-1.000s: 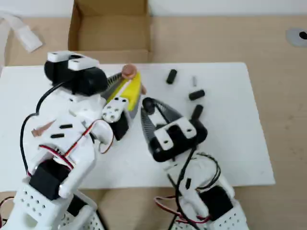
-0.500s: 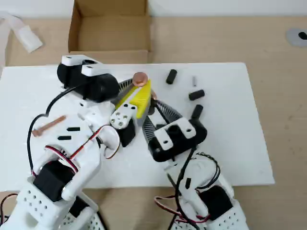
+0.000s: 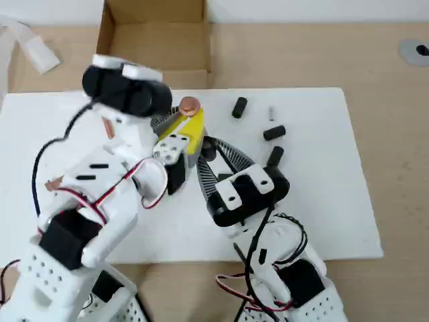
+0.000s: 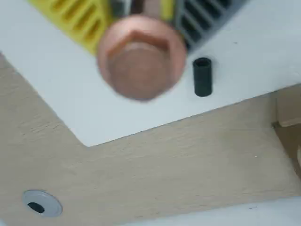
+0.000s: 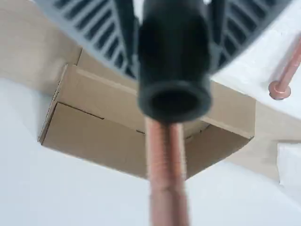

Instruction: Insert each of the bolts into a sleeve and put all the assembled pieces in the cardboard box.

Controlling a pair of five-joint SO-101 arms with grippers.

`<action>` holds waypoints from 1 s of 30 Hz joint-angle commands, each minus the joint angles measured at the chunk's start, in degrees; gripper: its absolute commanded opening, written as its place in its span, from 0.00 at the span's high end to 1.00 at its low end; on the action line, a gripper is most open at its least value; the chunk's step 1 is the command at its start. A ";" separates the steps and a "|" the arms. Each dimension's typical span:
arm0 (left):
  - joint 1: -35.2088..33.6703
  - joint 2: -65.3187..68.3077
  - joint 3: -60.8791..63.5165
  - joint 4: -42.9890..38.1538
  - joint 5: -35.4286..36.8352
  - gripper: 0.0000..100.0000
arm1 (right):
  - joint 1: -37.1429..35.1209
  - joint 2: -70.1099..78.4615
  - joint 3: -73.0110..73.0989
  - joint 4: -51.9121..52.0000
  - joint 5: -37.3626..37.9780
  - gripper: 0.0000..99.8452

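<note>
The ribbed yellow-and-grey left tool [image 3: 183, 118] is clamped on a copper hex-headed bolt [image 4: 141, 59]. The right tool [image 3: 209, 147] is clamped on a smooth black cylindrical sleeve [image 5: 174, 61].

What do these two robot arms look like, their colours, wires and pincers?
Both arms are white plastic shells with black motor blocks and perforated white bases. Red and black wires loop outside the left arm and the right arm. The left gripper has one yellow ribbed finger and one grey; the right gripper has two dark grey ribbed fingers.
</note>
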 commanded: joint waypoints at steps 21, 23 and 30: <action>2.02 5.76 -21.19 14.24 -1.14 0.99 | -0.48 -3.82 -0.31 -1.67 -0.35 0.99; 2.02 5.93 -21.54 14.51 -0.70 0.99 | -0.48 -3.82 -0.31 -1.67 -0.35 0.99; 2.11 6.11 -25.05 17.05 0.00 0.99 | -0.48 -3.82 -0.31 -1.58 -0.35 0.99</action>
